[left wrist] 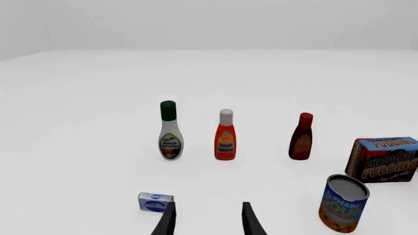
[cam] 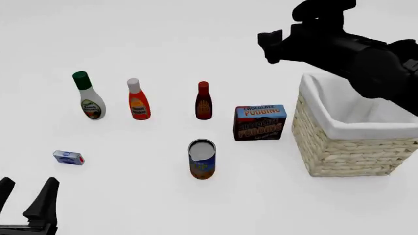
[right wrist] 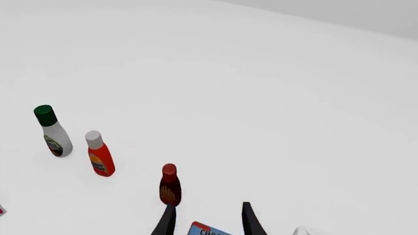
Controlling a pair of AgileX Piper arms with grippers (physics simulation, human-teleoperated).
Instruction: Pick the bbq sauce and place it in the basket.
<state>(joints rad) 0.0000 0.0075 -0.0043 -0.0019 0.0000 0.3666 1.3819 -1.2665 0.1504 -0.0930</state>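
Front view puts your bbq sauce (cam: 203,101) upright at centre frame, third in a row with the ketchup bottle (cam: 138,100) and the ranch bottle (cam: 88,96) to its left. Your right tool (right wrist: 207,219) hangs high at upper right, above the basket (cam: 339,147), fingers apart and empty. Your left tool (cam: 26,198) sits at lower left, also spread. Just right of the sauce stands the pudding box (cam: 260,122), with the soup can (cam: 201,159) below; both crowd a descent.
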